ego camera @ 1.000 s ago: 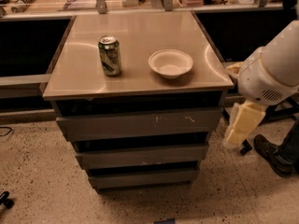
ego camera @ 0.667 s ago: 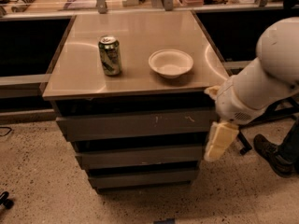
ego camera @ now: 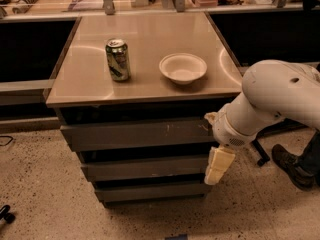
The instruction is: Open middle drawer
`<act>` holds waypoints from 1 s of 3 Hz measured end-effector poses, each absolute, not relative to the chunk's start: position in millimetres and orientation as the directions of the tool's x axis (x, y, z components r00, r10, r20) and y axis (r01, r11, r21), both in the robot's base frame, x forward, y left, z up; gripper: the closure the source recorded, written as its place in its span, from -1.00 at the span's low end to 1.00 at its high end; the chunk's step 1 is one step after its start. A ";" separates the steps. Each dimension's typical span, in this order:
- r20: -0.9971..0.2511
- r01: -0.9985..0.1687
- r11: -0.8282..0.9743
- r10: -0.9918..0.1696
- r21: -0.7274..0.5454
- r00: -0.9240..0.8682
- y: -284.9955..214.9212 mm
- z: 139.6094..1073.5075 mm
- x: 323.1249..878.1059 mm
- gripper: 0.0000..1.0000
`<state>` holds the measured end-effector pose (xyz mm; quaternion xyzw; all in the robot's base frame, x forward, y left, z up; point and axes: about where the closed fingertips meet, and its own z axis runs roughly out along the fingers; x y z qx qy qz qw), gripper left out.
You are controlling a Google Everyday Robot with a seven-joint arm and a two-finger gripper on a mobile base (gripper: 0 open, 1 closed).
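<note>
The drawer unit stands under a tan table top and shows three dark-grey handleless fronts stacked one above another. The middle drawer is the mid-width front, set in line with the others. The top front is widest and has white scratch marks. The bottom front is narrowest. My gripper hangs pointing down from the white arm, in front of the right end of the middle drawer.
A green drink can and a white bowl stand on the table top. A person's dark shoe and a chair base are on the speckled floor at the right. A cluttered counter runs along the back.
The arm has swung left from beside the unit, carrying the gripper across to the right end of the middle drawer front. The drawers, can and bowl have not moved.
</note>
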<state>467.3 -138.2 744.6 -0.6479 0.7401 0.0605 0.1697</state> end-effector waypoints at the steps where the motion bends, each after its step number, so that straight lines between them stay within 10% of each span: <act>1: -0.314 -0.984 0.115 -0.947 -0.134 -0.068 -139.2 710.1 462.1 -1.00; 3: -0.340 -0.989 0.045 -0.940 -0.139 0.005 -133.4 583.2 467.7 -1.00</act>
